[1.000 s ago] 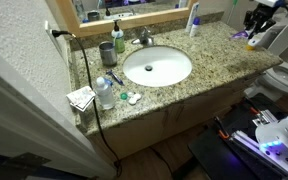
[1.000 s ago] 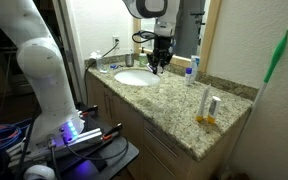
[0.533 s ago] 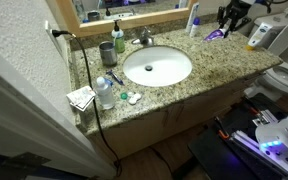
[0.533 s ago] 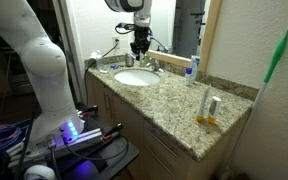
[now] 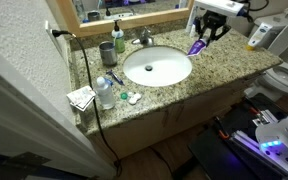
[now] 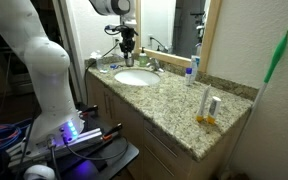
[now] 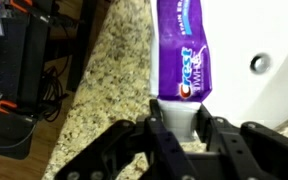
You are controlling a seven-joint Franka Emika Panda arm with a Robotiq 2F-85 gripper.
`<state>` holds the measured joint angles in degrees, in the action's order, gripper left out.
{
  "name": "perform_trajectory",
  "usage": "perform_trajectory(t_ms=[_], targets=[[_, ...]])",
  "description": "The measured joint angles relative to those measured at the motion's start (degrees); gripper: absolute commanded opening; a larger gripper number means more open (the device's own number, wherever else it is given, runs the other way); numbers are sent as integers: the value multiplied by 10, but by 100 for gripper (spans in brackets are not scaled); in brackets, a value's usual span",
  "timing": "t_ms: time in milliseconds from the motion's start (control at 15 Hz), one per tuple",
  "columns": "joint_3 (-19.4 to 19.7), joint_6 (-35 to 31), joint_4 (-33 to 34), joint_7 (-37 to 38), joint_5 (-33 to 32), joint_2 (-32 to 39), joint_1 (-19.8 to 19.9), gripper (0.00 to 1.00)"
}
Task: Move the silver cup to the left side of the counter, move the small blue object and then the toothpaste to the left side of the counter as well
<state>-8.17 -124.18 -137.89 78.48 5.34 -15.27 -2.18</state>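
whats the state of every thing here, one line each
toothpaste: held by one end, in the air above the counter
gripper: shut on the toothpaste
green soap bottle: upright
silver cup: upright on the counter, beside the green soap bottle
sink: nothing in the basin

A textured white wall (image 5: 19, 80) bounded one end of the counter (image 5: 224, 62); a wall outlet (image 5: 52, 28) was mounted on it, with a black cord (image 5: 88, 85) hanging down past the edge; a wood-framed mirror (image 6: 172, 30) stood above; wooden cabinet doors (image 5: 174, 115) closed the front below; a white toilet (image 5: 287, 78) stood beside them; the floor (image 5: 159, 160) was brown; a plain cream wall (image 6: 254, 40) adjoined the mirror.
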Motion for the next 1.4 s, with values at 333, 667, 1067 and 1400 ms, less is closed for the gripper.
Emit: perform_trajectory(t_ms=[333,667,1067,1400], targets=[[-39,-1,97,38,24,71,-42,36],[-38,0,104,38,24,88,-50,11],[-85,-32,191,160,25,199,-121,36],[-81,-35,229,180,23,234,-130,11]])
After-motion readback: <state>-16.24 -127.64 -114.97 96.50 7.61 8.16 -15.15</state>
